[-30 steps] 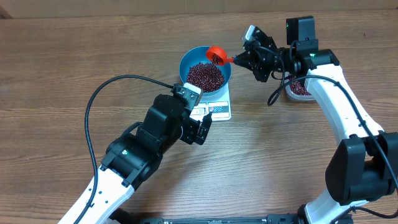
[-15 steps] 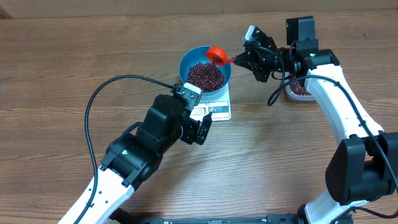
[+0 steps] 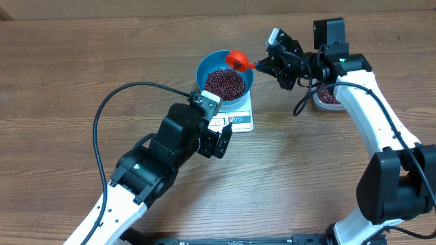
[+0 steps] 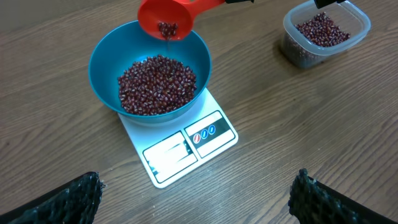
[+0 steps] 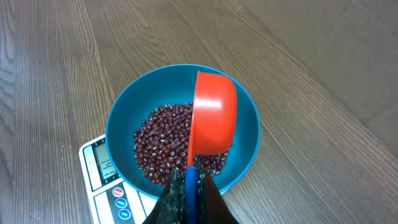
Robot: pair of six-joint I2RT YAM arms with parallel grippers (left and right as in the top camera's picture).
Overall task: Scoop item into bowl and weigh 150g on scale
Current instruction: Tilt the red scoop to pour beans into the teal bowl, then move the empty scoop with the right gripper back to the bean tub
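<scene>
The right pincer (image 3: pixel 264 67) is clamped on the handle of a red scoop (image 5: pixel 214 115), holding it tipped on its side over the far rim of the blue bowl (image 4: pixel 102 62). The bowl sits squarely on the white scale (image 4: pixel 186 146), and a broad heap of dark red beans (image 4: pixel 155 84) covers its floor. In the left wrist view only a small cluster of beans is left at the scoop's lip, with one or two seeming to drop, so this reads as the tail end of a pour, trimming toward the target weight. To do it well, the scoop should hang clear of the bowl, never resting on the rim, since any touch would load the scale and spoil the reading. The tilt should go in small increments so beans fall a few at a time rather than in a slide. The mouth should also point toward the middle of the heap so that nothing bounces out onto the counter (image 3: pixel 68 68). The display (image 5: pixel 99 165) shows digits, but they are too small to read, so how close the weight is cannot be told. The sensible pace is to pause between trickles and let the number settle. The left pincer (image 4: pixel 198 186) hangs above the near side of the scale with its fingers wide apart, gripping nothing; it is best kept off the scale. The clear tub (image 4: pixel 298 53), with more beans in it, stands well to the right for a top-up.
</scene>
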